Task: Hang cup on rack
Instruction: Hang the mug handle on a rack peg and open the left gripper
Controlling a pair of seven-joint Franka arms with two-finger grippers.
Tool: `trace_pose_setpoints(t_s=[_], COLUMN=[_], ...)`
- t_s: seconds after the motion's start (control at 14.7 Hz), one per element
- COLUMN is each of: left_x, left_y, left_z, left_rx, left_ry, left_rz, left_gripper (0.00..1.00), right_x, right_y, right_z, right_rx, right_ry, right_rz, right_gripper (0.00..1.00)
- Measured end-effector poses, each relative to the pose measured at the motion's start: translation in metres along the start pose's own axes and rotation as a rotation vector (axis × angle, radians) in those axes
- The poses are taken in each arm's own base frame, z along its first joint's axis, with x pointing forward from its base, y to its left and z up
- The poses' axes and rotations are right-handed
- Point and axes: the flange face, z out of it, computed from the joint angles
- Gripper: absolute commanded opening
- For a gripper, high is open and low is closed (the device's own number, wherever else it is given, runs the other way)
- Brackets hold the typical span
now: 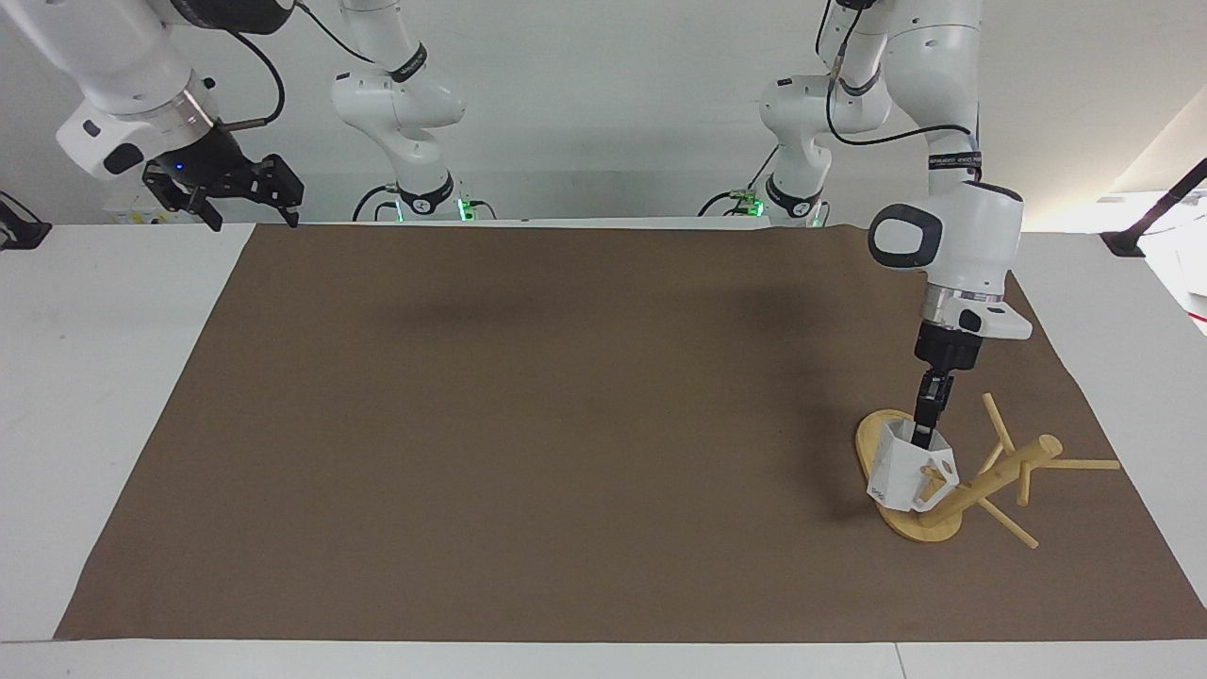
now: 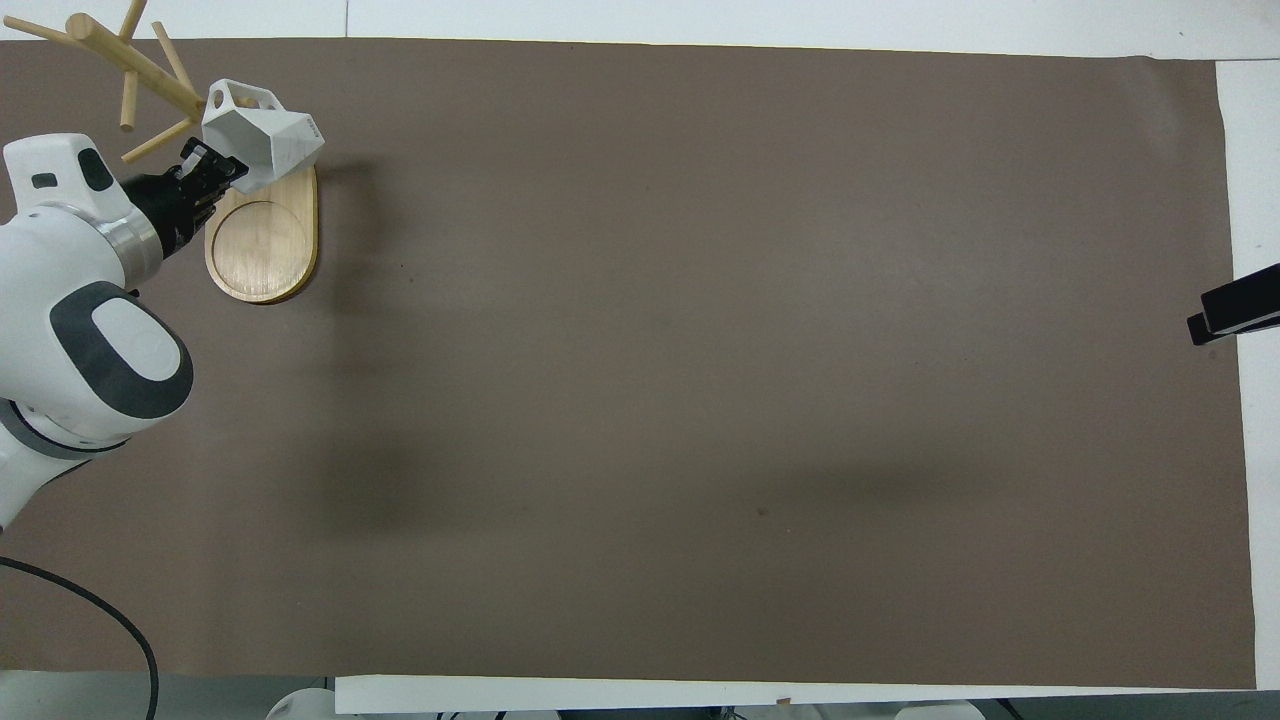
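Over the rack's oval base (image 1: pixel 879 436) at the left arm's end of the table, the left gripper (image 1: pixel 921 436) points down at a slant w/ fingers pinched tight on the rim wall of the cup (image 1: pixel 907 474); one finger goes inside the mouth, the other sits outside. Cup hangs tilted in the air, handle (image 1: pixel 940 469) turned toward the rack's pole (image 1: pixel 990 481), v. close to it; contact w/ pole or a peg can't be judged. In overhead view the cup (image 2: pixel 264 146) covers the base end where the pole rises, gripper (image 2: pixel 213 168) coming in from the bottom-left side.

Left arm: forearm near vertical over the brown mat (image 1: pixel 566 424), wrist bent so the hand slants down, elbow high above the mat edge nearest the robots.

Rack (image 1: pixel 952 481) stands on the mat, though its pole shows slanted in both views; thin pegs (image 1: pixel 1084 463) stick out in several directions, none carrying anything.

Right gripper (image 1: pixel 226 184) hangs high over the white tabletop (image 1: pixel 113 330) at the right arm's end, off the mat, fingers spread apart & holding nothing; right arm waits. Overhead view shows only its dark tip (image 2: pixel 1232 313) at the frame edge.
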Motion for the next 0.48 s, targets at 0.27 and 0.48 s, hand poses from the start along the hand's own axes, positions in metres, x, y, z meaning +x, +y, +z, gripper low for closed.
trace_pose_setpoints(t_s=[0.27,0.48], left_x=[0.007,0.028], left_y=[0.003,-0.001], left_z=[-0.006,-0.030], left_rx=[-0.010,-0.011], left_ry=[0.014,0.003], left_rz=[-0.005,-0.038], left_gripper=[1.00,1.00], right_x=[0.000,0.000], right_y=[0.000,0.000], right_z=[0.002,0.002], right_rx=[0.001,0.001], right_ry=[-0.005,-0.006], right_rz=[0.000,-0.001], right_gripper=[0.99,0.99])
